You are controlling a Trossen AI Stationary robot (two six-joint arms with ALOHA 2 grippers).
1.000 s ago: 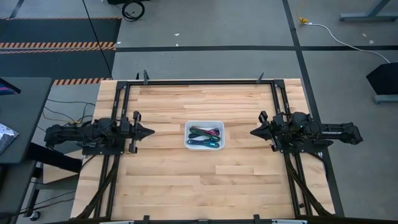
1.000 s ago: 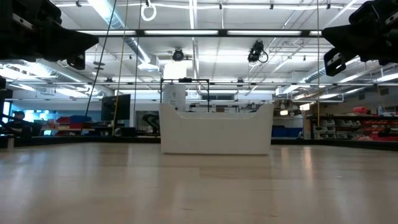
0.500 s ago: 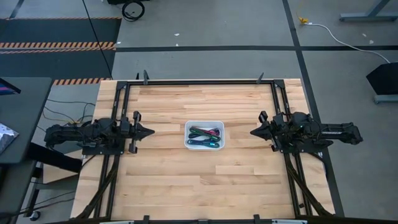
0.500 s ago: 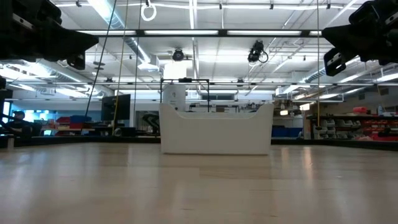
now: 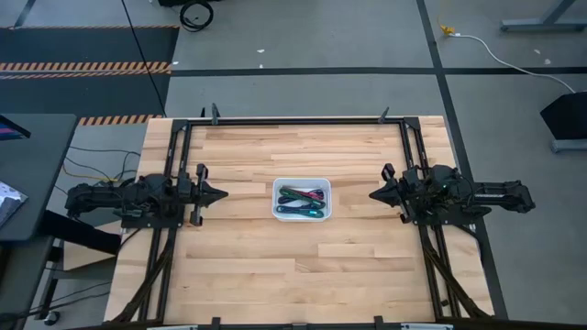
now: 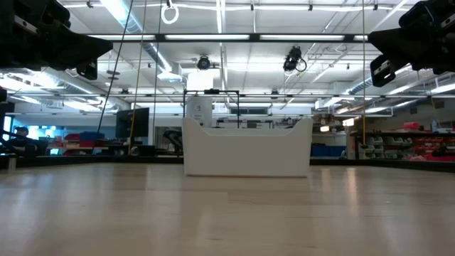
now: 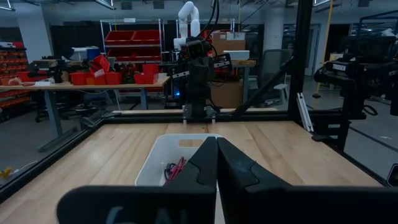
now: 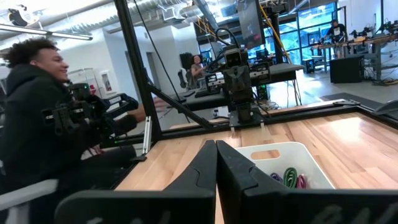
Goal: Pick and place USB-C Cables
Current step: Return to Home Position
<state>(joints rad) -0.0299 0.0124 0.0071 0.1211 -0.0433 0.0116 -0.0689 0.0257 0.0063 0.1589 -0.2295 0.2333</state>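
A white tray (image 5: 280,187) stands in the middle of the wooden table and holds several USB-C cables (image 5: 302,201), short coloured bundles in green, magenta, purple and teal lying on its floor. In the wrist views the cables (image 7: 175,170) (image 8: 290,178) show inside the tray. My left gripper (image 5: 223,194) hovers shut to the tray's left, pointing at it. To the tray's right, my right gripper (image 5: 372,195) is also shut and faces it. Both are well clear of the tray and hold nothing.
A black metal frame (image 5: 293,121) runs along the far edge and down both sides of the table. Bare wood (image 5: 293,266) lies around the tray. A person (image 8: 37,124) sits beyond the table's edge, seen in the right wrist view.
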